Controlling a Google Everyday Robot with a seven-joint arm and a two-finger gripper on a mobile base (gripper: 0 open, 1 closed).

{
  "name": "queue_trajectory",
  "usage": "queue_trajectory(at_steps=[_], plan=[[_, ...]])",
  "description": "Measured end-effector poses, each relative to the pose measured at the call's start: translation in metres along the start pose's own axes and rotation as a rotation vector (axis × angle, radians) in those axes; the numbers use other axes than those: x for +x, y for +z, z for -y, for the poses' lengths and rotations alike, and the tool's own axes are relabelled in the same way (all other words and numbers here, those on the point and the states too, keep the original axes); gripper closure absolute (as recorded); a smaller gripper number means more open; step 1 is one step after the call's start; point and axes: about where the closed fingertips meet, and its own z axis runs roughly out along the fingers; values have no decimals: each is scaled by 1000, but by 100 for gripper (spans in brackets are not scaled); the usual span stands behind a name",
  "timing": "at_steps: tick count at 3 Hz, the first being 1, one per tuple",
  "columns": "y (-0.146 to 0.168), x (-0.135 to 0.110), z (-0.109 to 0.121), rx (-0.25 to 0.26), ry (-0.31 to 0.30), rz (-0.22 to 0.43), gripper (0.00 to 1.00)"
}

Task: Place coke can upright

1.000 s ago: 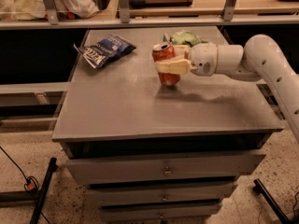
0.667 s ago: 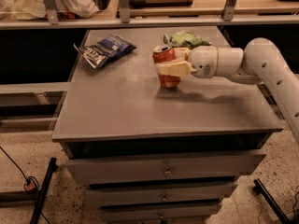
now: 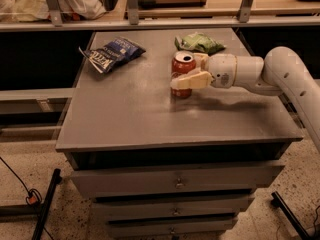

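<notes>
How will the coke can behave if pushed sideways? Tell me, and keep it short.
The coke can stands upright on the grey table. It is taller than wide, so a high push would probably tip it, and being round it would then likely roll. Its smooth metal wall may slip in the gripper, which is open around its middle.

The grey table [image 3: 145,116] carries a blue bag [image 3: 112,52] back left, a green bag [image 3: 199,42] behind, and the upright can [image 3: 180,67], with the gripper [image 3: 186,70] open around it.
</notes>
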Motion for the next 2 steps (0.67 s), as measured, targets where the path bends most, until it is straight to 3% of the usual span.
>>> queue_trajectory(at_steps=[2], plan=[[-30, -5, 6, 49, -34, -64, 0]])
